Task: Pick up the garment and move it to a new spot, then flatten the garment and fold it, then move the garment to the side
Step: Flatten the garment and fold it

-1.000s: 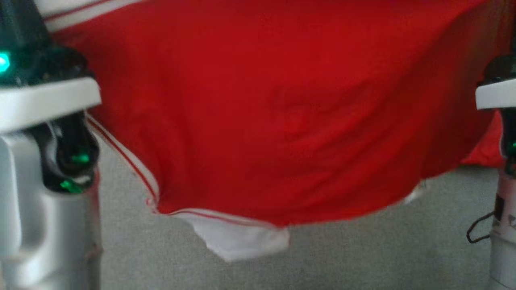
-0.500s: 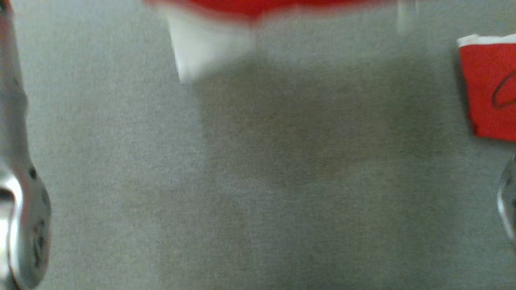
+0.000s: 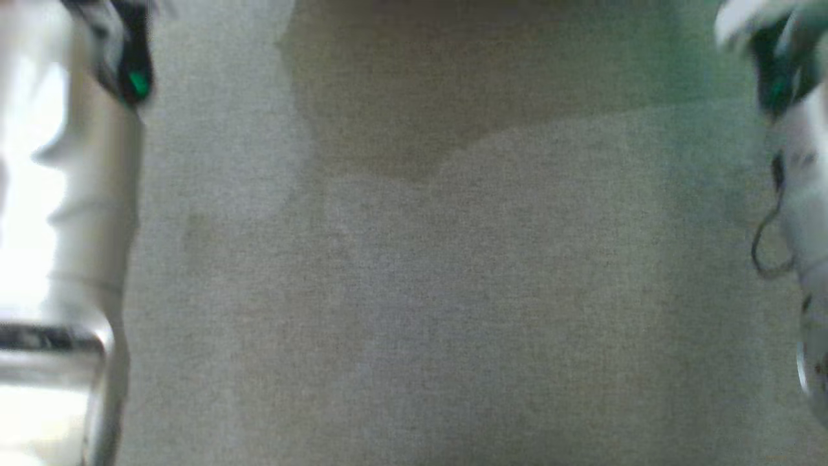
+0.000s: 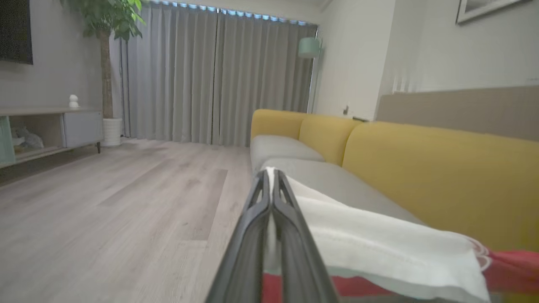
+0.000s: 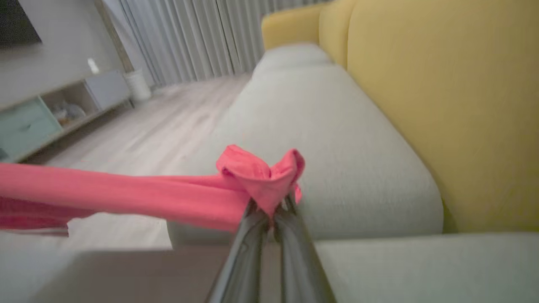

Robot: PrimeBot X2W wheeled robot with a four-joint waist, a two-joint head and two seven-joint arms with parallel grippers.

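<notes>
left gripper point(image 4: 270, 182): fingers pressed together, clamped on the garment point(image 4: 379, 248) at its white trim; a thin strip of white cloth shows between the fingers
garment at left pinch: white band runs from the fingers toward the right of the left wrist view, sagging; red cloth shows beneath it along the bottom edge and in the lower right corner
right gripper point(image 5: 271, 209): fingers nearly touching, gripping a bunched red corner; cloth puffs out in a small knot just past the fingertips
garment at right pinch: drawn into a narrow red band leading to the left edge of the right wrist view, raised off the grey seat
garment position: hung between the two grippers, above the sofa's grey seat
seat cushions point(image 5: 337, 139): grey, below and beyond the right gripper; yellow backrest to the right of them
head view: blurred; pale left forearm point(image 3: 58, 226) along the left edge with a green light point(image 3: 138, 82) near its top; right forearm point(image 3: 805, 226) at the right edge, thin dark cable loop point(image 3: 766, 246) just beside it
between the forearms: grey woven fabric point(image 3: 414, 310), darker shadow patch point(image 3: 401, 97) at top centre
room in left wrist view: pale wood floor point(image 4: 126, 202), grey curtains point(image 4: 210, 75), potted plant point(image 4: 105, 25) beside them, low cabinet point(image 4: 50, 126) at the left
</notes>
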